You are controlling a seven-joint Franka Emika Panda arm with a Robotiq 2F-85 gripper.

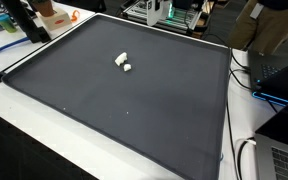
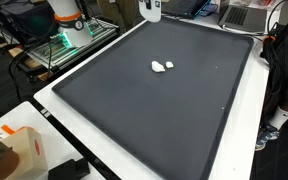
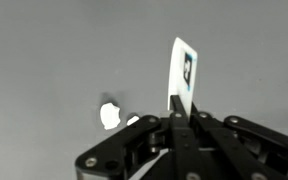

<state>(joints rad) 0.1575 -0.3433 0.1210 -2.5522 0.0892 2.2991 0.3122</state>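
In the wrist view my gripper (image 3: 175, 102) is shut on a thin white object (image 3: 183, 70) with a dark mark near its top end; it sticks out past the fingertips. It hangs high over a dark mat (image 3: 54, 60). Two small white pieces (image 3: 110, 114) lie together on the mat, left of the fingers and well below them. Both exterior views show these pieces (image 1: 123, 63) (image 2: 162, 67) near the middle of the mat. A white object (image 2: 152, 10) with a bluish mark reaches down from the top edge of an exterior view; the gripper itself is out of both exterior views.
The dark mat (image 1: 134, 110) covers most of a white table (image 1: 24, 130). Cables and a laptop (image 1: 284, 160) lie along one side. An orange-and-white item (image 2: 24, 150) and a robot base (image 2: 66, 18) stand beyond the mat's edges. A person (image 1: 269, 25) stands behind the table.
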